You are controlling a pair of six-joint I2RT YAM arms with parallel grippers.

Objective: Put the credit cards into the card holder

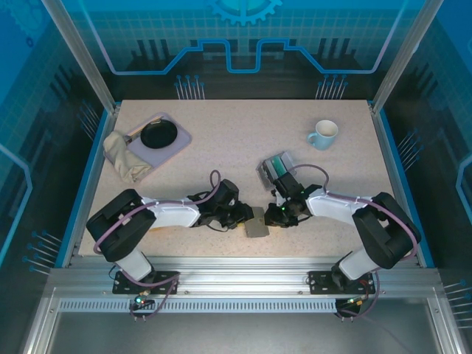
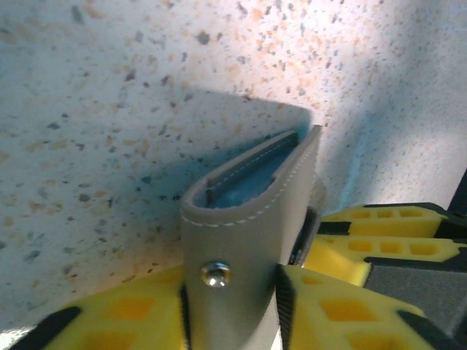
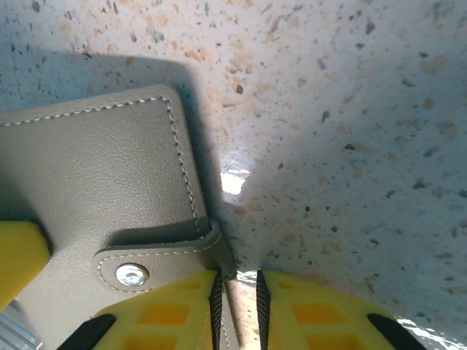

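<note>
At near-centre desk (image 1: pixel 221 147): found card holder (image 1: pixel 256 221) barely gaping, no card seen inside.
Noted left pincer (image 2: pixel 232 284) pinching its body, right pincer (image 3: pixel 237 295) nipping its edge; judged credit cards (image 1: pixel 279 161), in clear box (image 1: pixel 264 172) beyond, all yet to load.

Bystanders around the speckled table (image 1: pixel 221 125)
Pale mug (image 1: pixel 323 134) sits at two o'clock; at ten o'clock a lavender tray (image 1: pixel 177 147) carries a black pan (image 1: pixel 158 133), beige cloth (image 1: pixel 122 158) overlapping its near-left edge; clear slotted box (image 1: pixel 276 168) just off centre toward three o'clock.
</note>
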